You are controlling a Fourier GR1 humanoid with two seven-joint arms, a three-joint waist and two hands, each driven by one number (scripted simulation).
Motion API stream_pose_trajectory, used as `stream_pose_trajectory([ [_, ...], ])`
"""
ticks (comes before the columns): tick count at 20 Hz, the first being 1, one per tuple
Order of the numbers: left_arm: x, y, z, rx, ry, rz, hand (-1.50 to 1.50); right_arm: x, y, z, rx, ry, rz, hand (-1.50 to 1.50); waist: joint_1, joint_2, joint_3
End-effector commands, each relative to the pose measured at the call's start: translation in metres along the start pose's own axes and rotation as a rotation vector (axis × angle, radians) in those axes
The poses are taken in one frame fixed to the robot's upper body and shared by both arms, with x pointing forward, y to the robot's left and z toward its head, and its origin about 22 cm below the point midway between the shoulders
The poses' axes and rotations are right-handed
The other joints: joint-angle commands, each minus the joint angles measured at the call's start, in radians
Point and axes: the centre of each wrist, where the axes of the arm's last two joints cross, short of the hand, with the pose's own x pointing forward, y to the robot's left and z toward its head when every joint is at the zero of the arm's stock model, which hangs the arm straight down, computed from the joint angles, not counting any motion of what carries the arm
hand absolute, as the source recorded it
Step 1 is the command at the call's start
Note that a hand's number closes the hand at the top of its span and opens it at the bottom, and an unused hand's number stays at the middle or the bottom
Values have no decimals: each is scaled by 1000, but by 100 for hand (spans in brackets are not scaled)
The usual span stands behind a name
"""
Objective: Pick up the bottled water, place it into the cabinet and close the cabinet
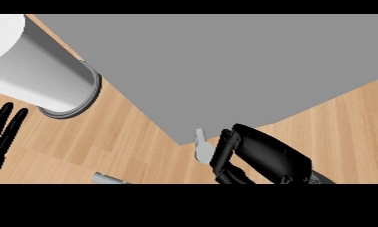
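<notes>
Head view | bottled water (199, 146): pale grey, beside right hand (269, 156)

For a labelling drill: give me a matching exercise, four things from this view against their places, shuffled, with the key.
Things:
1. white cylinder
2. grey panel
3. right hand
4. left hand

Places:
A. lower right, beside the small grey handle
B. left edge, only dark fingers showing
C. upper left, on the wooden counter
D. centre and upper right

Pairs: 1-C, 2-D, 3-A, 4-B
</notes>
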Motion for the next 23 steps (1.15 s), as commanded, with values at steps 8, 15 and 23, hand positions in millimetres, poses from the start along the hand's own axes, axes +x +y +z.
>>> stream_pose_trajectory([
  [8,-6,6,10,40,3,6,-150,25,-64,-91,-399,69,-70,150,-40,-10,8],
  [15,0,11,8,43,-30,3,-150,37,-90,-120,-545,60,-171,150,-54,-11,12],
  [23,0,13,15,67,-15,14,-150,35,-92,-131,-612,67,-261,-150,-72,-13,13],
])
